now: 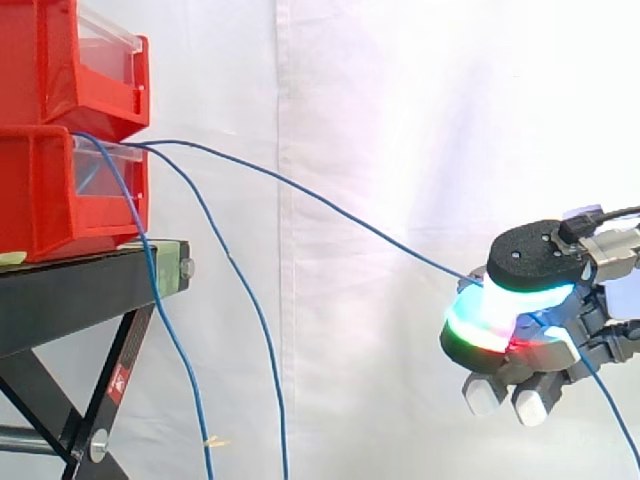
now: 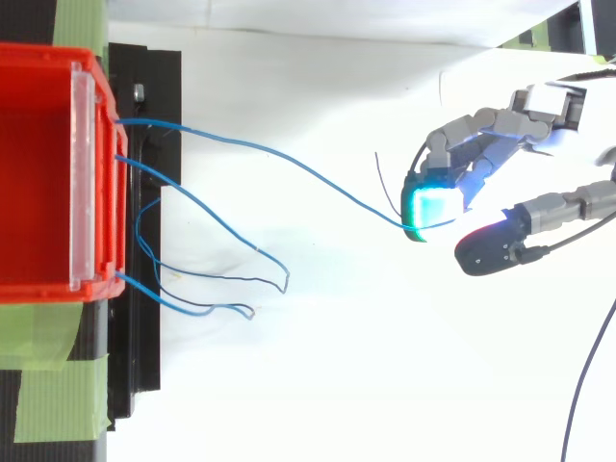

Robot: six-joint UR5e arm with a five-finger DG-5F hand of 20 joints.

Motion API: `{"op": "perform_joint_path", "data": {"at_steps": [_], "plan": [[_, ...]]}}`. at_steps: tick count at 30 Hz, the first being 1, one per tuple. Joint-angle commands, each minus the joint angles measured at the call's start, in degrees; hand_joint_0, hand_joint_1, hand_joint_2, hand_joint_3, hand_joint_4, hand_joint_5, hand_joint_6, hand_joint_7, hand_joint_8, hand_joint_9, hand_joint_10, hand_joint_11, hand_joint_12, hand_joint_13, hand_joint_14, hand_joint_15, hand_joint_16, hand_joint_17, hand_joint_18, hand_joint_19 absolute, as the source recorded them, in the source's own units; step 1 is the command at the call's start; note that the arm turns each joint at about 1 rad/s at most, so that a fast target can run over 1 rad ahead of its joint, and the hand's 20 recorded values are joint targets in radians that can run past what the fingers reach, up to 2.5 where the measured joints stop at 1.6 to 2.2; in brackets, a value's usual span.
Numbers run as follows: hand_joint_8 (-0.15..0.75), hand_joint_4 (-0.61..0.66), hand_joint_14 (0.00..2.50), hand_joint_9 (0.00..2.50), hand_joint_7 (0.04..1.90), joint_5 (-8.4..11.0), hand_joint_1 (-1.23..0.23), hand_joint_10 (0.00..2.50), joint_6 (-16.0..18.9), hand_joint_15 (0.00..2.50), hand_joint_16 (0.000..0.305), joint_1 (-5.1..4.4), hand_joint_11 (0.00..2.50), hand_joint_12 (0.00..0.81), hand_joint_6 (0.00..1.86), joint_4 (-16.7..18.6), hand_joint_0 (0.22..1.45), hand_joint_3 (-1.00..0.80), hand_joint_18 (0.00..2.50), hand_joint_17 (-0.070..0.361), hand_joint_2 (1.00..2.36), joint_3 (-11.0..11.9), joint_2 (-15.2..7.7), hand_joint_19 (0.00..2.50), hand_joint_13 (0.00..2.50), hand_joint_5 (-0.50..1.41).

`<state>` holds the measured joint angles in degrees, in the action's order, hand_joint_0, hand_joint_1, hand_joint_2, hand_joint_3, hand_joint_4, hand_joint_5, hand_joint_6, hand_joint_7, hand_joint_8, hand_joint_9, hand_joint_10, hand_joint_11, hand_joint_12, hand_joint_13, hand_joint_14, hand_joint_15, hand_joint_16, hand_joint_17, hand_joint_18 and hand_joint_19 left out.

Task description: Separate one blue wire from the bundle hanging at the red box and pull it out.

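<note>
Hand (image 1: 545, 345) pinches one blue wire (image 1: 330, 208) between glowing pads (thumb against fingers), well out from the red bin (image 1: 60, 190) at the black stand's (image 1: 90, 275) edge; other wires (image 1: 265, 333) hang beside it.

Robot lab test rig, not a home or a shop. Plain white curtain (image 1: 400, 120) as backdrop, red bins (image 1: 60, 130) stacked on a black stand (image 1: 80, 290) with crossed legs, green tape (image 2: 48, 404) stuck on at the stand's ends. Robot hand (image 1: 545, 345) with glowing pads on its fingers (image 2: 472, 130), and a blue wire (image 1: 330, 205) strung loose from a bin.
</note>
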<state>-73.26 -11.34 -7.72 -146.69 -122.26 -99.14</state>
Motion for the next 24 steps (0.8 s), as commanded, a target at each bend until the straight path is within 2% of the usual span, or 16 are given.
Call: {"op": "perform_joint_path", "data": {"at_steps": [1,24], "plan": [[0.324,0.15,0.02,0.9,1.35,-0.04,-0.76,0.02,0.0,0.62,0.05,-0.01,1.34,0.38,0.8,0.0,0.61,0.0,0.46,0.113,1.03,0.0,0.0,0.71,0.49,-0.15],[0.318,0.15,0.02,0.9,1.35,-0.04,-0.76,0.02,0.0,0.62,0.05,-0.01,1.35,0.382,0.8,0.0,0.61,0.0,0.46,0.112,1.03,0.0,0.0,0.71,0.49,-0.15]]}}
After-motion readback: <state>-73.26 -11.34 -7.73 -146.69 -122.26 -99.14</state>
